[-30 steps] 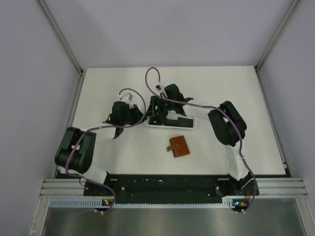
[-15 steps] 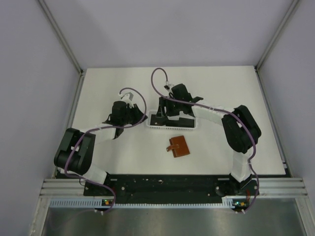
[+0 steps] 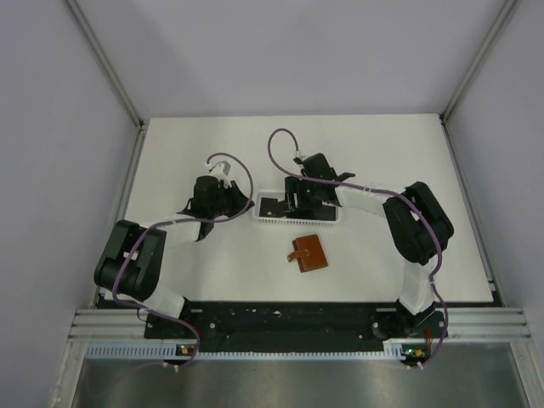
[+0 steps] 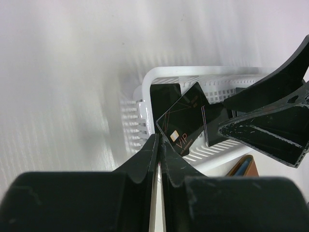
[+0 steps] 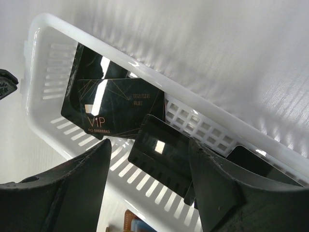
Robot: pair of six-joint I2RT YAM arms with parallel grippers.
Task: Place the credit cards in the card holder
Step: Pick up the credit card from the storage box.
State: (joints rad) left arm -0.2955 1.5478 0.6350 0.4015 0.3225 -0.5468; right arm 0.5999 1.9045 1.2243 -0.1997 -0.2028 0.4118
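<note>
Since a second ago the right end effector (image 3: 293, 202) has slid rightward over the basket (image 3: 327, 218); the holder (image 3: 308, 252) lies unmoved on the surface (image 3: 212, 144) nearby. Left wrist: the left end effector (image 4: 158, 145) is clenched empty beside the basket. Right wrist: jaws are released wide above the cards (image 5: 116, 108) lying inside.

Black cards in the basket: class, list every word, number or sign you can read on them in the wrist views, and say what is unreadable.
"VIP": gold letters on the black card with thin gold lines, lying in the white basket.
"NO" and a row of digits beneath it: the digits are too small to read surely.
Two small lines at that card's upper right: blurred.
Other cards: a pale mark only, no readable text.
</note>
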